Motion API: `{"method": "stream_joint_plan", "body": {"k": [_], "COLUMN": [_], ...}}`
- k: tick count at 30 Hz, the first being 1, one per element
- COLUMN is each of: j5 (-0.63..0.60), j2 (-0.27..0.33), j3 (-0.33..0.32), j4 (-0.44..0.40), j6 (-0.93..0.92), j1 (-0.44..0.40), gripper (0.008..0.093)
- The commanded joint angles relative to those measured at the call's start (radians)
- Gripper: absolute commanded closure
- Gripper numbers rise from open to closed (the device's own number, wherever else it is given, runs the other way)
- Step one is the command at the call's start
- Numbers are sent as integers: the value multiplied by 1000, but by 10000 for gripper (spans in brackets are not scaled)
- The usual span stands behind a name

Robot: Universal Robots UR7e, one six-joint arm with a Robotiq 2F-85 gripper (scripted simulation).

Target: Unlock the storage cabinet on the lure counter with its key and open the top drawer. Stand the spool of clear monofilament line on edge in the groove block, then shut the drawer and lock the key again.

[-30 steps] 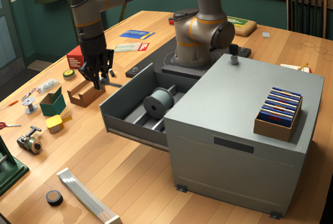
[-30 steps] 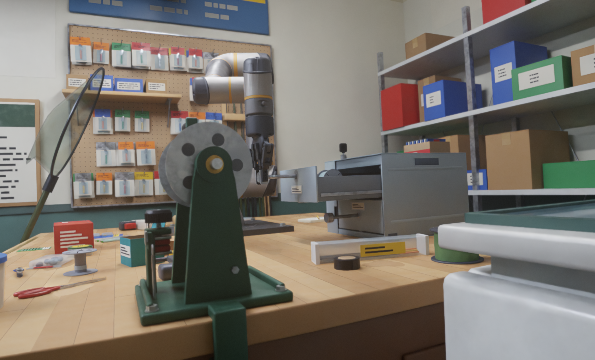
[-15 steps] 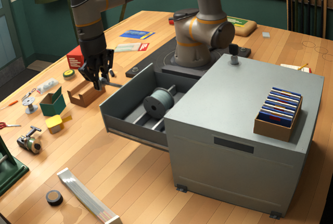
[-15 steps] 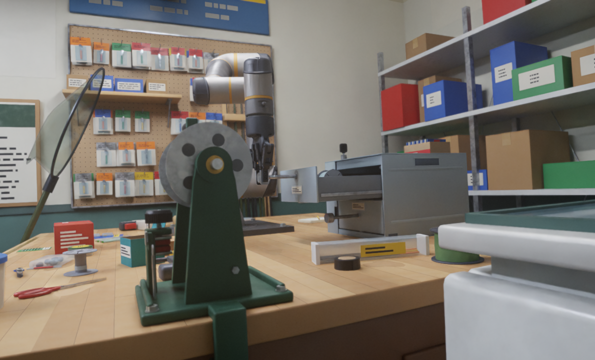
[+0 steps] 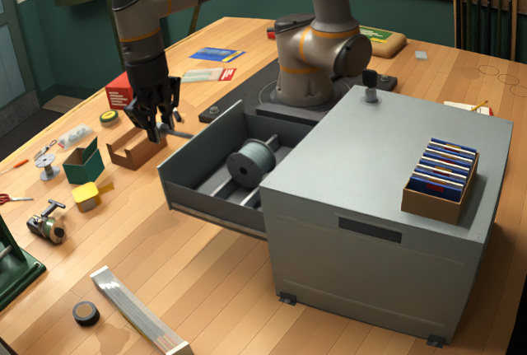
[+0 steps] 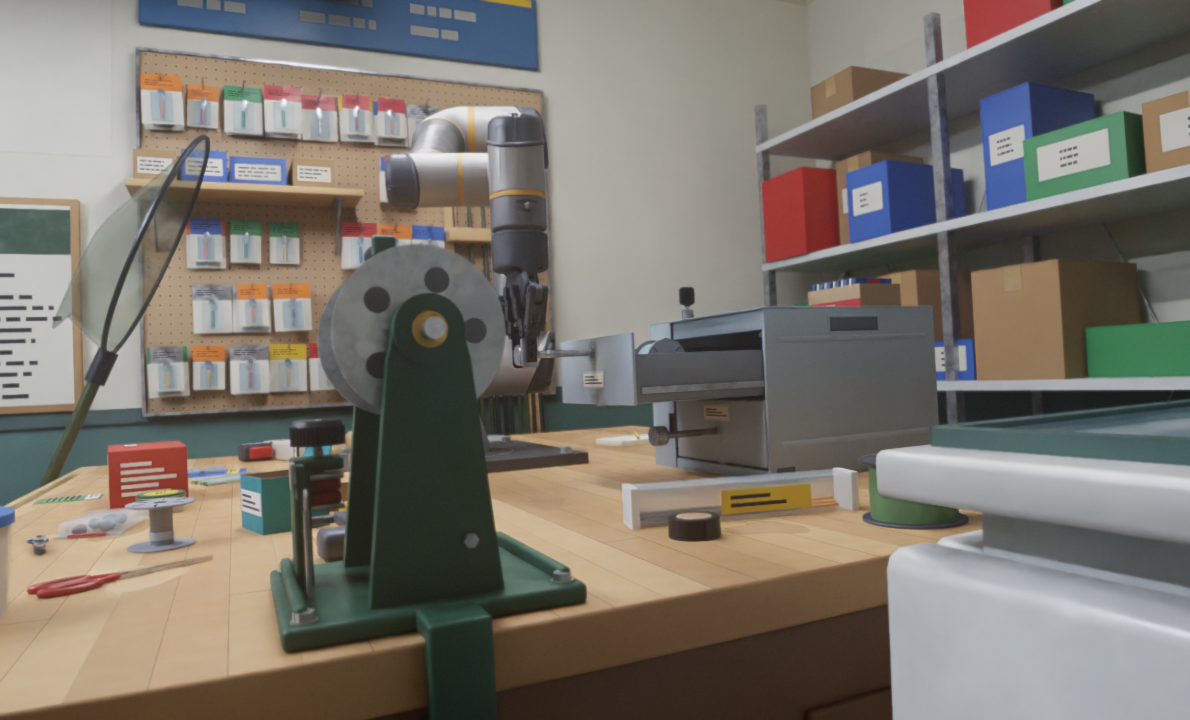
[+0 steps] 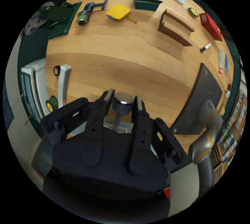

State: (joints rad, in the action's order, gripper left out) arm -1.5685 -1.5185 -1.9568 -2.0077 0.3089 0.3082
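The top drawer's round metal knob on its thin stem sticks out from the drawer front, right between my fingers. The drawer of the grey cabinet stands pulled out, and the spool of clear line stands on edge in the groove block inside it. The black key sticks up from the cabinet top near the arm's base. My gripper is at the knob with its fingers open around it, holding nothing.
An open brown wooden tray lies on the counter just below my gripper, with a green box, a yellow tape measure and a red box nearby. A card box sits on the cabinet top. A green line winder stands at the counter's edge.
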Motion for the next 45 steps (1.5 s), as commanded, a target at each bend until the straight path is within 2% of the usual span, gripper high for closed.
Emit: {"method": "stream_joint_plan", "body": {"k": [1,16,23,37,45], "j5": [0,0,0,0,0], "j2": [-2,-40,-44,-45,-45], "j3": [3,76,87,88,88], "j4": [3,113,130,130,130], "j6": [0,0,0,0,0], "j1": [0,0,0,0,0], "gripper": [612,612,612,342,334]}}
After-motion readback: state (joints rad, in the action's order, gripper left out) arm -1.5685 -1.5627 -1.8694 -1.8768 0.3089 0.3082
